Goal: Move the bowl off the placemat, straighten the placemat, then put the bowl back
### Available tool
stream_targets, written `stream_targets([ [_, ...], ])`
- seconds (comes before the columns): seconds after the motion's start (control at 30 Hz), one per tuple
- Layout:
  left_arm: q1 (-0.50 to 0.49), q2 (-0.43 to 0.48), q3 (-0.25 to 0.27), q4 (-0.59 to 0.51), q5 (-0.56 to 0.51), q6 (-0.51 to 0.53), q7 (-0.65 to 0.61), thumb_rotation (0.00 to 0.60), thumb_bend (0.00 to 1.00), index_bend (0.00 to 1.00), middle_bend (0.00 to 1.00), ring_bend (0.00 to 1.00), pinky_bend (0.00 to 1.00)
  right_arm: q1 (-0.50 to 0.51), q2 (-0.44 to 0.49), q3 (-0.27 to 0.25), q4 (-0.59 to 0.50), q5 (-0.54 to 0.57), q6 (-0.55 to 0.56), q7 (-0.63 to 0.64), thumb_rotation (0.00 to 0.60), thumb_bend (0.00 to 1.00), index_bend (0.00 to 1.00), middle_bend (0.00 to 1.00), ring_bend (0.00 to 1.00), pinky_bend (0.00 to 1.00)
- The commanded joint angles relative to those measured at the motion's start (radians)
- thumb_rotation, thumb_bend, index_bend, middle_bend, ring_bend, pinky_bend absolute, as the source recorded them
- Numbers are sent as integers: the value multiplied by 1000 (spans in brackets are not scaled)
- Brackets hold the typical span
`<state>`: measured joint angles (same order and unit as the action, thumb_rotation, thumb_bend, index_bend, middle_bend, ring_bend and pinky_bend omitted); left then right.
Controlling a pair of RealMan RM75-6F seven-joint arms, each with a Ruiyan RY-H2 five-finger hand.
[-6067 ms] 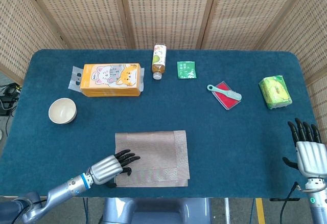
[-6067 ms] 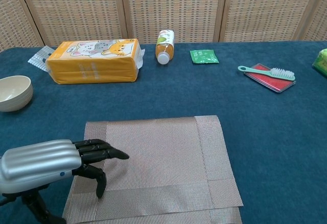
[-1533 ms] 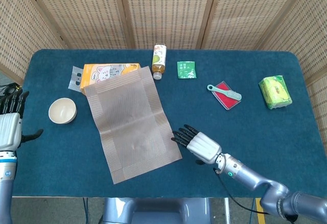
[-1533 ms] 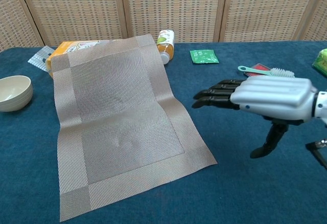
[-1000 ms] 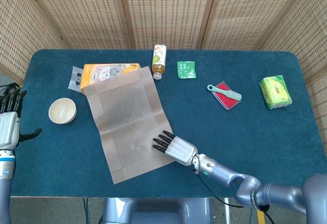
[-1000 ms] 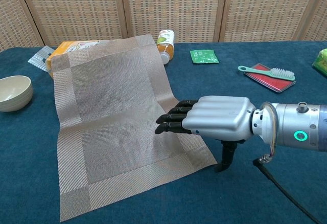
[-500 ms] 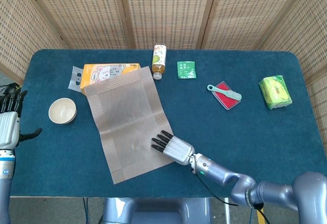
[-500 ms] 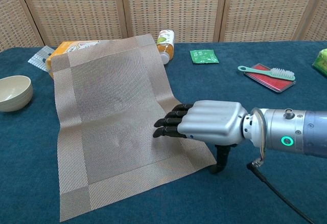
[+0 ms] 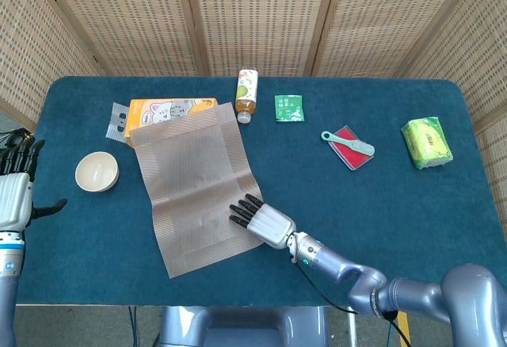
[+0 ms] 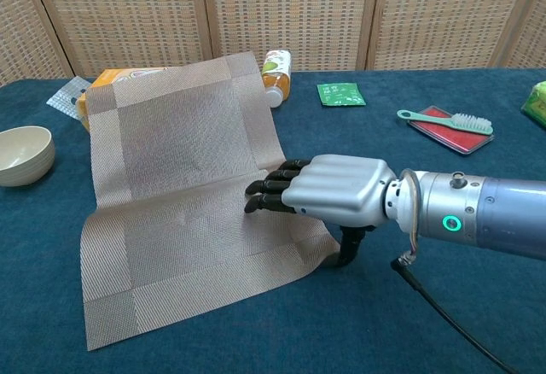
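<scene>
The right hand point(image 10: 328, 190) is held, palm down, over the right part of the placemat point(image 10: 183, 186), its fingers point(image 10: 271, 193) stretched out side by side above the weave; it holds nothing. The placemat sits crooked on the blue surface point(image 9: 380, 204): its far edge leans up against the orange cat-printed pack point(image 9: 162, 112), a crease runs across its middle, and its near edge slants toward the front of the surface. The bowl point(image 9: 97, 171) stands on the bare surface just left of the placemat, apart from it. The left hand point(image 9: 16, 192) is raised at the far left edge in the head view, fingers apart and empty, well away from the bowl.

So the first step looks done: the bowl is off the placemat. The straightening appears to be in hand but unfinished, since the placemat is neither flat nor square to the surface edge. Still left, by this reading: pulling it down off the pack, squaring it, then setting the bowl back on it.
</scene>
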<state>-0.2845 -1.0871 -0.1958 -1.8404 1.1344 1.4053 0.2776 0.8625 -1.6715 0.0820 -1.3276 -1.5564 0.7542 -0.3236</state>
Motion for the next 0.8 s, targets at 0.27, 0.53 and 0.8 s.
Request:
stream_targets([
  [0.27, -1, 1, 4, -1, 7, -7, 0, 600, 0, 0, 0, 0, 0, 9, 9, -24, 9, -5, 7, 21, 600, 511, 218, 0, 0, 0],
  [0.53, 1, 2, 7, -5, 17, -8, -1, 600, 0, 0, 0, 0, 0, 11, 15, -43, 22, -16, 25, 38, 600, 527, 440, 0, 0, 0],
  [0.8, 1, 2, 11, -6, 26, -11, 0, 600, 0, 0, 0, 0, 0, 10, 12, -56, 37, -33, 54, 71, 600, 623, 555, 0, 0, 0],
])
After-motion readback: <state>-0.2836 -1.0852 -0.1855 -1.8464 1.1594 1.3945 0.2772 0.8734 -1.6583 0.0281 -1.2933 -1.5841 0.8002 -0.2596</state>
